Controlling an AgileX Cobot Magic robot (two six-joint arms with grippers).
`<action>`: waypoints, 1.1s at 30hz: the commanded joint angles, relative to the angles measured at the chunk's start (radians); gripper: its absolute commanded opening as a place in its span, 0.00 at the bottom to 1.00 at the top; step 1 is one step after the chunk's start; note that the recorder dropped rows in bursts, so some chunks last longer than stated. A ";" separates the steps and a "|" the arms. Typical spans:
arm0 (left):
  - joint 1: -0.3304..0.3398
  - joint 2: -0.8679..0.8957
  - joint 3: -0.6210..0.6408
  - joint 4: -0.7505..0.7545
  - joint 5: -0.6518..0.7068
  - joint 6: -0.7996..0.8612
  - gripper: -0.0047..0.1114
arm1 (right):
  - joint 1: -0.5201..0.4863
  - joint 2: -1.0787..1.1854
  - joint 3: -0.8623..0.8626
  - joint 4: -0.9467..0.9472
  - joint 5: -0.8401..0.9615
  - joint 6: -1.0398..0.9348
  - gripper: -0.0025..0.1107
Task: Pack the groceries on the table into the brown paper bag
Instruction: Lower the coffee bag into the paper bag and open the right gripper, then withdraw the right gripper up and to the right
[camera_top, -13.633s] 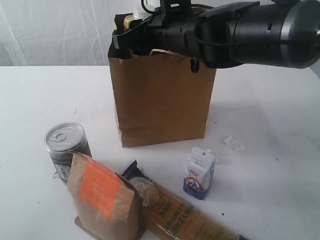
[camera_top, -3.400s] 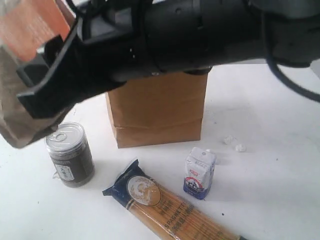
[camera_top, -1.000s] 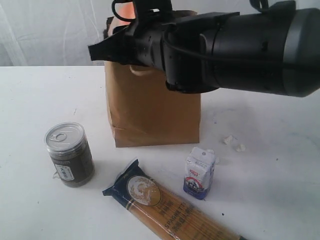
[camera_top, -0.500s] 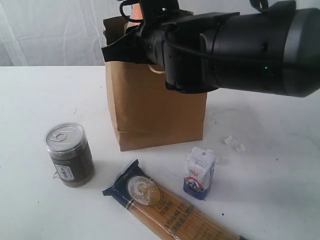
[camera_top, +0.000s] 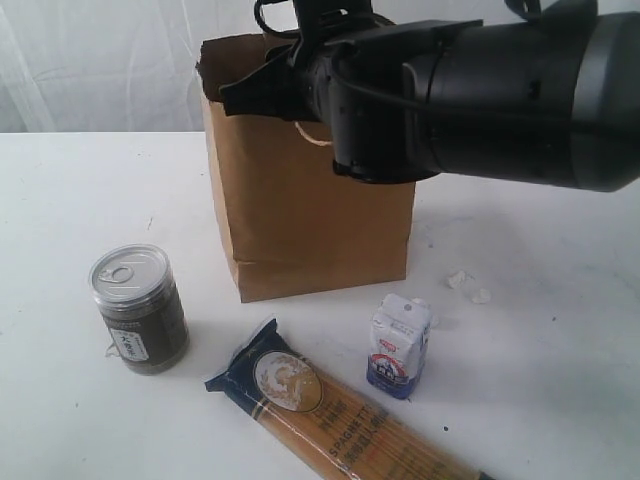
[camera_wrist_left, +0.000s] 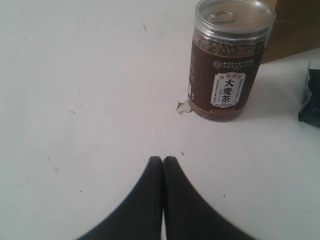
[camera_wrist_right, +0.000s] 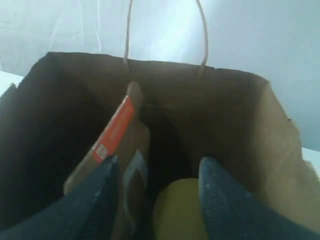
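Golden long spaghetti packet (camera_top: 335, 412) nearest on white tabletop (camera_top: 540, 360), small white-blue carton (camera_top: 398, 345) and silver-topped can (camera_top: 137, 308) behind, left gripper (camera_wrist_left: 163, 163) pinched together near the can, tall brown paper bag (camera_top: 300, 210) beyond, right gripper (camera_wrist_right: 157, 175) spread apart over its mouth, orange-labelled brown pouch (camera_wrist_right: 120, 132) inside.

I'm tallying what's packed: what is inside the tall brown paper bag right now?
Inside the brown paper bag, the right wrist view shows a brown pouch with an orange label standing beside a rounded yellow object. Its bottom is dark, so anything deeper is hidden.
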 joint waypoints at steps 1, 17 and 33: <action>-0.004 -0.004 0.005 -0.015 -0.005 -0.008 0.04 | -0.002 -0.013 -0.009 -0.008 -0.020 -0.004 0.43; -0.004 -0.004 0.005 -0.015 -0.005 -0.008 0.04 | -0.002 -0.013 -0.009 -0.008 -0.018 -0.004 0.54; -0.004 -0.004 0.005 -0.027 -0.005 -0.008 0.04 | 0.058 -0.260 -0.009 -0.008 -0.141 -0.035 0.51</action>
